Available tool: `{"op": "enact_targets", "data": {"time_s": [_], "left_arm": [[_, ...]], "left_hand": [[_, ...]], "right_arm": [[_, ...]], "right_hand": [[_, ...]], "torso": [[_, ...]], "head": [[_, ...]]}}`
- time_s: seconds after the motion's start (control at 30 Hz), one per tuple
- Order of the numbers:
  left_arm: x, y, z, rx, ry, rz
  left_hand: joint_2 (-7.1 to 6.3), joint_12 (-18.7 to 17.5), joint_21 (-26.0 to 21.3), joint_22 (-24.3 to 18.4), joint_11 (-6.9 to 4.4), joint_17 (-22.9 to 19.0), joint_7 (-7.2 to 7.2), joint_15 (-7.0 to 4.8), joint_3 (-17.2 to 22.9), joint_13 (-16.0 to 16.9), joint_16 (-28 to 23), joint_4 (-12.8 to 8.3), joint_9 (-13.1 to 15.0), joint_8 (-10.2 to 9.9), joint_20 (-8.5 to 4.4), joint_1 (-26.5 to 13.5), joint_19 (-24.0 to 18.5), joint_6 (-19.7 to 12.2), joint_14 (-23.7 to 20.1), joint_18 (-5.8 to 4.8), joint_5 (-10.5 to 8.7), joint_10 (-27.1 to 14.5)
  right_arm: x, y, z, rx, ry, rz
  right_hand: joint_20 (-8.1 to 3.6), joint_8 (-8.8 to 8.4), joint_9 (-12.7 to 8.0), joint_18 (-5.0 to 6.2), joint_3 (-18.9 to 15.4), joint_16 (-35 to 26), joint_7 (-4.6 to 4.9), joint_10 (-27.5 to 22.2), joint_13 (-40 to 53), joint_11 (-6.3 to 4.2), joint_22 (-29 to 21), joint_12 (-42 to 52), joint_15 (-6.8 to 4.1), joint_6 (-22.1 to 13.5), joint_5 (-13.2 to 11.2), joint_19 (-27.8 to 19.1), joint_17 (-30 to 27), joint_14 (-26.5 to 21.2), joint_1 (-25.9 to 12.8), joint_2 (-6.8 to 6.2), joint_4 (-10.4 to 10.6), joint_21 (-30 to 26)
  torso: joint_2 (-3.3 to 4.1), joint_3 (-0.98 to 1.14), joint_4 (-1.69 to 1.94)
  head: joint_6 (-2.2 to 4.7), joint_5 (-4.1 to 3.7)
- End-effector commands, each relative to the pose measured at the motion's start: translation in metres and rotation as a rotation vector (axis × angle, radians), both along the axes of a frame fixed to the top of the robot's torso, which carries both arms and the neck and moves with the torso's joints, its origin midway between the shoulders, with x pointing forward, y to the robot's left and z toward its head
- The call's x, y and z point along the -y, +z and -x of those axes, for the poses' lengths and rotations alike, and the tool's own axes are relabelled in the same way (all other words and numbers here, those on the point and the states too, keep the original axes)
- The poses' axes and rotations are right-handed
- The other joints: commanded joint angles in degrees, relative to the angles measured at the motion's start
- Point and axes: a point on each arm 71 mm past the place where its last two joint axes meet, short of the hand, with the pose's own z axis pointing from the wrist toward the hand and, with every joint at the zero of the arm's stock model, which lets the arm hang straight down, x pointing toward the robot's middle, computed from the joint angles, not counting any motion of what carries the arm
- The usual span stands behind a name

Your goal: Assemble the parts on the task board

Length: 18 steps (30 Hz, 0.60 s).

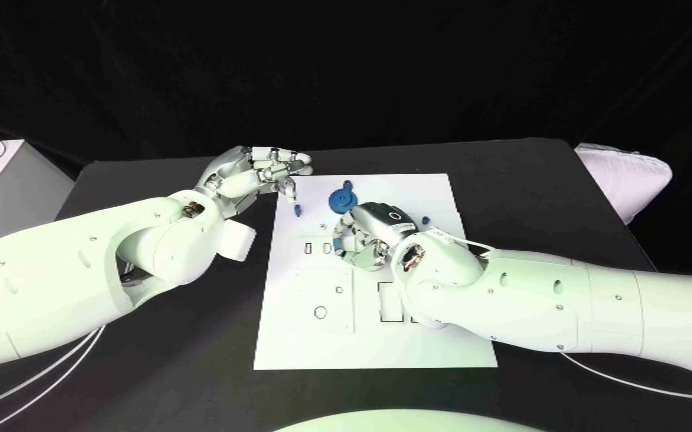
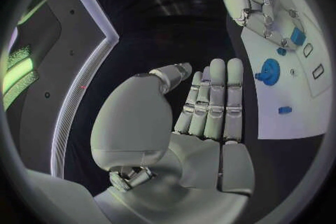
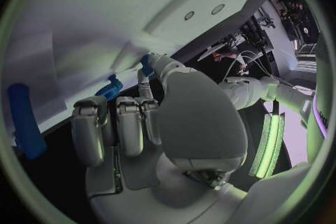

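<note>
Blue gear [image 1: 342,199]: near the white board [image 1: 433,342] far edge, small, rigid, probably light; take it by its rim. Right hand [image 1: 364,234] pinches a small blue piece [image 3: 111,88]. Left hand [image 1: 260,174] beside the far-left corner, fingers straight, holding nothing.

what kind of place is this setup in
Most likely a robotics lab test bench. A white task board with cut-out slots lies on a black table, small blue parts sit on it, and black drapes close off the background.
</note>
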Motion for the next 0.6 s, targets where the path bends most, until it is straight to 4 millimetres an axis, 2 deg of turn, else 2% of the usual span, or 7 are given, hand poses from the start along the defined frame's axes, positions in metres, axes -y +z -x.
{"op": "enact_targets", "data": {"time_s": [0.03, 0.43, 0.6], "left_arm": [[0.0025, 0.0007, 0.0009, 0.003, -0.022, 0.006], [0.0022, 0.0004, 0.0008, 0.001, -0.023, 0.005], [0.0021, 0.0002, 0.0007, 0.000, -0.023, 0.005]], "left_hand": [[0.22, -0.4, 0.2, 0.1, 0.04, -0.1, 0.01, -0.03, 0.3, 0.0, 0.3, 0.0, 0.1, 0.2, 0.07, 0.4, -0.4, -0.5, -0.4, 0.89, -0.23, -0.3], [0.27, -0.3, 0.3, 0.1, 0.04, -0.1, 0.00, -0.03, 0.4, 0.0, 0.3, -0.1, 0.1, 0.2, 0.07, 0.5, -0.4, -0.5, -0.4, 0.90, -0.22, -0.3], [0.32, -0.3, 0.3, 0.1, 0.04, -0.1, 0.00, -0.03, 0.4, 0.0, 0.3, -0.1, 0.1, 0.2, 0.08, 0.5, -0.4, -0.5, -0.4, 0.90, -0.21, -0.3]], "right_arm": [[-0.0019, -0.0024, 0.0015, -0.003, 0.015, 0.027], [-0.0024, -0.0041, 0.0021, -0.005, 0.017, 0.031], [-0.0034, -0.0060, 0.0031, -0.009, 0.019, 0.031]], "right_hand": [[-0.30, 2.80, 2.2, -0.39, 0.4, 0.1, -0.88, 5.6, 14.5, -0.28, 15.1, -0.2, -0.31, 0.9, 0.2, 6.0, 12.6, 5.3, -0.8, -0.05, 0.1, 0.3], [-0.27, 2.91, 2.3, -0.39, 0.4, 0.0, -0.80, 5.5, 14.4, -0.22, 15.0, -0.4, -0.28, 0.6, 0.0, 6.0, 12.5, 5.3, -1.3, -0.53, 0.1, 0.3], [-0.21, 2.99, 2.3, -0.37, 0.2, 0.0, -0.64, 5.4, 14.3, -0.08, 15.0, -0.4, -0.17, 0.1, -0.1, 6.0, 12.5, 5.3, -2.2, -1.23, 0.3, 0.2]], "torso": [[0.02, 0.00, -0.02], [0.07, 0.02, 0.02], [0.06, 0.04, 0.03]], "head": [[-0.01, 0.08], [-0.09, 0.11], [-0.24, 0.15]]}}
